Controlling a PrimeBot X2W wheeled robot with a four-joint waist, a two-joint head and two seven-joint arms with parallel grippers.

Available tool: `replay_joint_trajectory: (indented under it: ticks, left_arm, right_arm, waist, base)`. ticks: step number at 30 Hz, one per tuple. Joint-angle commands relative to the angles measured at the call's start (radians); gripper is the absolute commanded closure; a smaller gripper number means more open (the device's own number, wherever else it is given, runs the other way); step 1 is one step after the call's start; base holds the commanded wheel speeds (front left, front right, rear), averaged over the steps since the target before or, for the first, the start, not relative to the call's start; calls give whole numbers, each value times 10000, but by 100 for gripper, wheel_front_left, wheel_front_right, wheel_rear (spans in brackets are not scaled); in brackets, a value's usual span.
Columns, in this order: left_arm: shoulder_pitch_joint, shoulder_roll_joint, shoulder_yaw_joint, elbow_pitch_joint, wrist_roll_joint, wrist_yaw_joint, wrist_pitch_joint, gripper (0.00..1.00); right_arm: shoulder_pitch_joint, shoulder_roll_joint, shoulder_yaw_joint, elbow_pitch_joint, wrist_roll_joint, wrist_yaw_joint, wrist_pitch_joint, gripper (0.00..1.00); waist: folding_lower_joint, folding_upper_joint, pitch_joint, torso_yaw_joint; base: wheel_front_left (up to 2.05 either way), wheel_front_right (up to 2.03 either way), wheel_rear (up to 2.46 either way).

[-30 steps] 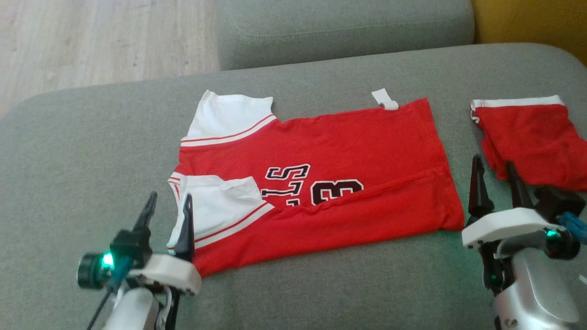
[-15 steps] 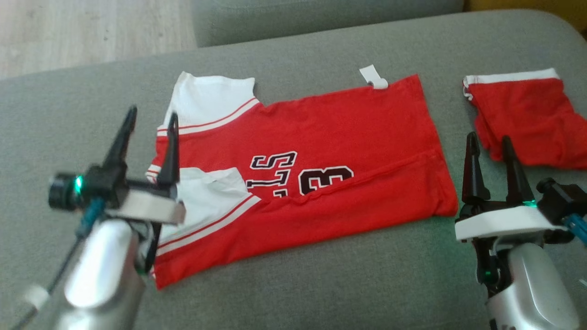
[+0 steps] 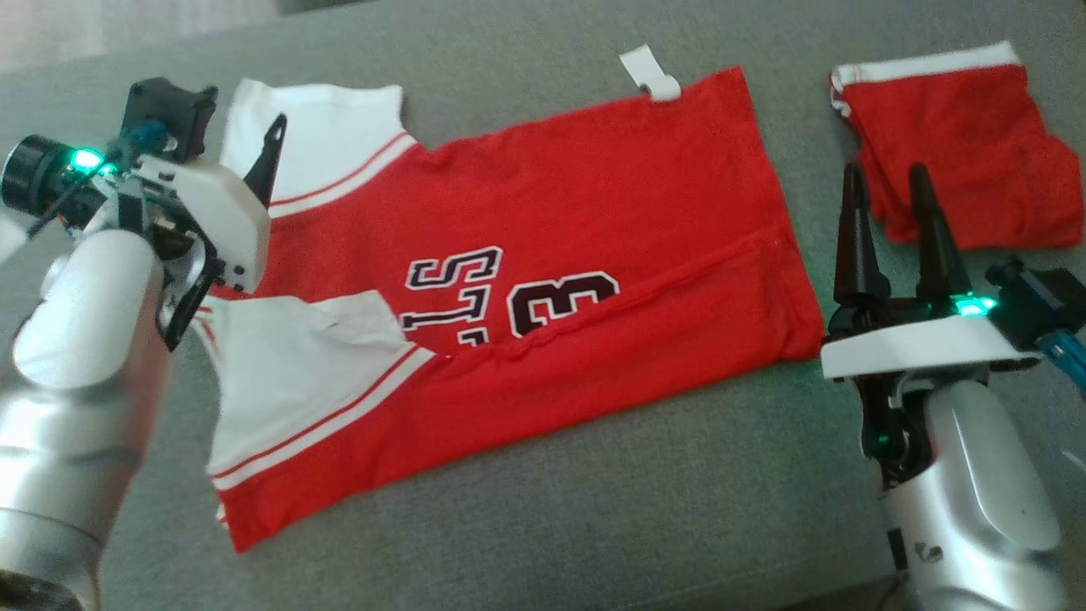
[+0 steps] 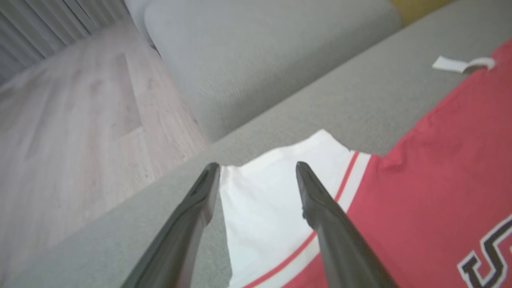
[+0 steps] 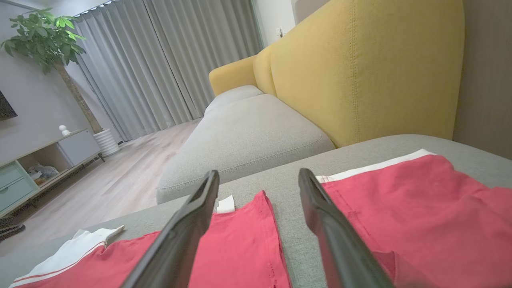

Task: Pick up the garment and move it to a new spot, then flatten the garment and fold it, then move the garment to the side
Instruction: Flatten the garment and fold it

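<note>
Soft, even daylight, faint shadows; head view slightly blurred, wrist views warped at edges.

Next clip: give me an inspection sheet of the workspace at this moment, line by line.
Surface: grey sofa cushion, fabric-covered.
Job's things: red jersey lies spread out, its near long edge folded over the number, near white sleeve folded in.
Clutter: second red garment with a white band, beside the jersey's hem, apart from it.
Grippers: left gripper open at the far white sleeve, contact unclear; right gripper open, empty, between the two garments.
Cables: blue cable at the right wrist, off the cloth.
Surroundings: wooden floor, yellow sofa back, grey curtains, potted plant.
</note>
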Motion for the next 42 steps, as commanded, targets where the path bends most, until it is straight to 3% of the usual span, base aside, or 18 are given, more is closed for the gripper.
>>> replay_joint_trajectory:
  ticks: [1,6,9,17,25,26,27,33,42]
  left_arm:
    - [-576,566,196,-190,-152,25,123,0]
    - [-1649,1549,-851,501,-1317,22,1044,0]
    - [-2103,1794,-969,898,-1670,21,1121,0]
    - [-2934,2126,-1552,1886,-2492,20,1313,0]
    - [-2945,2083,-2226,2339,-3358,20,1945,2]
    - [-2893,2050,-2291,2321,-3531,20,2064,56]
    - [-2853,2033,-2379,2260,-3673,20,2141,100]
    - [-2753,1992,-2687,1963,-4063,20,1628,100]
    - [-2783,1464,-3070,1416,-3763,20,-1000,100]
  right_arm:
    - [-282,14,266,-384,70,-7,-104,0]
    - [-573,14,581,-603,396,-7,-105,0]
    - [-701,14,575,-592,452,-7,-106,0]
    - [-852,14,716,-821,608,-7,-106,0]
    - [-780,14,522,-887,507,-7,-106,0]
    - [-760,14,481,-886,482,-7,-106,0]
    - [-747,14,434,-883,457,-7,-106,0]
    - [-756,14,226,-820,64,-7,-106,0]
    - [-1132,14,-240,-580,-1149,-7,91,0]
  waist:
    - [-2,0,361,-309]
    - [-2,0,1125,-863]
    - [-2,0,1430,-1058]
    - [-2,0,1976,-1406]
    - [-2,0,2104,-1465]
    - [-2,0,2095,-1443]
    - [-2,0,2083,-1414]
    - [-2,0,1848,-1142]
    - [-2,0,1064,-245]
  base:
    - [0,0,0]
    - [0,0,0]
    - [0,0,0]
    - [0,0,0]
    - [0,0,0]
    - [0,0,0]
    - [0,0,0]
    - [0,0,0]
    - [0,0,0]
